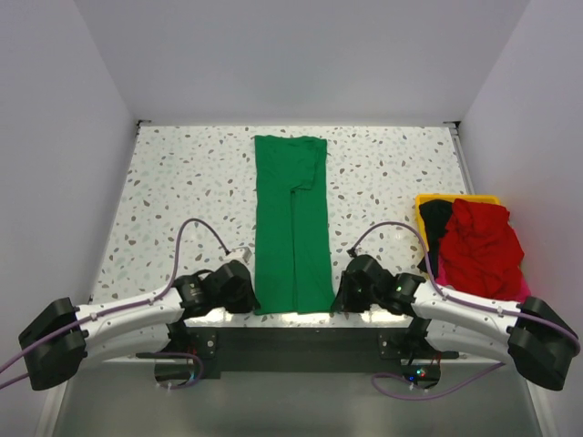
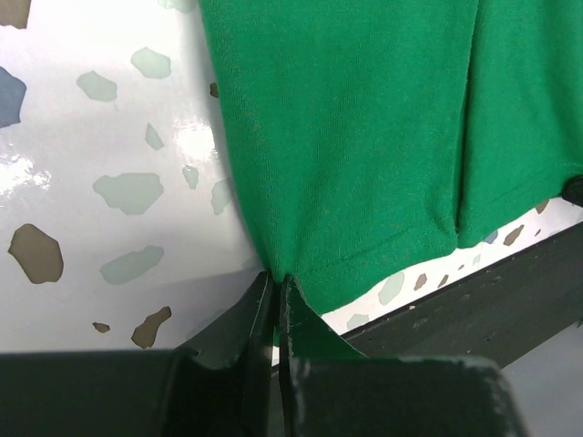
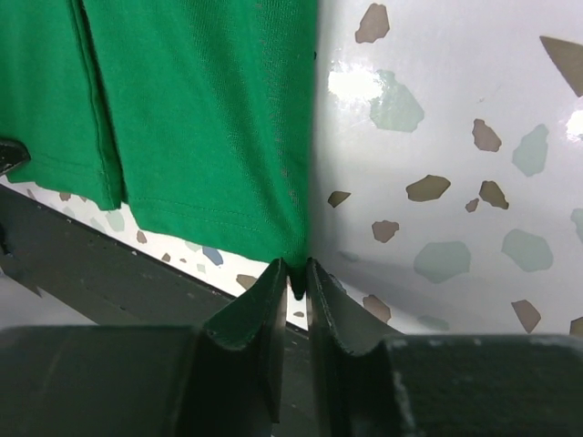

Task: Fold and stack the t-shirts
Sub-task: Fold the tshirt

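The green t-shirt (image 1: 291, 228) lies on the speckled worktop (image 1: 182, 182) as a long narrow strip, its sides turned in to meet down the middle and its hem at the near edge between the two arms. The step in hand looks like the crosswise fold. The left pincer (image 2: 276, 282) is pressed together on the strip's near left corner, and the right pincer (image 3: 298, 273) pinches the near right corner with only a sliver of gap. The next move likely calls for both arms to lift together and carry the hem toward the far end, keeping level so the layers do not slide apart. A red t-shirt (image 1: 483, 241) and a black t-shirt (image 1: 437, 218) wait heaped in the yellow bin (image 1: 424, 198) at the right. No brand, label or writing can be read anywhere.
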Robot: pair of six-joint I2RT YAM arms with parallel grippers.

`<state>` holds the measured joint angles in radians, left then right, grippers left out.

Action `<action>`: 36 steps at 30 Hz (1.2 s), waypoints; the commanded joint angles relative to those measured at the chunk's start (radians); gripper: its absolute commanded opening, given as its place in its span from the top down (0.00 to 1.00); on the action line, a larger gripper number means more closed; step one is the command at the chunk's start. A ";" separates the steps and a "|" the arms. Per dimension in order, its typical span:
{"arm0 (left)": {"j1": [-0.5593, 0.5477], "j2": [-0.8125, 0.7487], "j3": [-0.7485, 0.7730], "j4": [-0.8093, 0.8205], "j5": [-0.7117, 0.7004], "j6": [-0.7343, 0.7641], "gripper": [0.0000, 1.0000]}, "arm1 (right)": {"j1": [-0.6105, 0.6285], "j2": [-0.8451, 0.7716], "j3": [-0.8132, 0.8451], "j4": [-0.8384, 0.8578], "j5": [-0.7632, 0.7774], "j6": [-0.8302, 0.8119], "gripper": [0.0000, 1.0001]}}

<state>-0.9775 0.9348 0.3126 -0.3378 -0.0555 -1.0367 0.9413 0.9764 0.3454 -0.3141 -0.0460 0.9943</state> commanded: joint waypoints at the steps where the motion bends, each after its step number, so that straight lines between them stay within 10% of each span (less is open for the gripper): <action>1: -0.004 0.009 0.055 -0.013 -0.003 0.017 0.99 | -0.001 0.004 0.036 0.006 -0.005 -0.003 0.83; 16: 0.045 0.150 0.296 -0.033 -0.066 0.122 1.00 | -0.048 0.057 0.257 -0.111 0.061 -0.141 0.97; 36: 0.401 0.613 0.750 0.062 -0.142 0.247 1.00 | -0.466 0.668 0.860 -0.046 -0.012 -0.318 1.00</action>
<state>-0.6094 1.4918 0.9943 -0.3092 -0.1520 -0.8181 0.5022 1.6001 1.1103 -0.3706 -0.0441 0.7151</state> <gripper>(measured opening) 0.088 0.044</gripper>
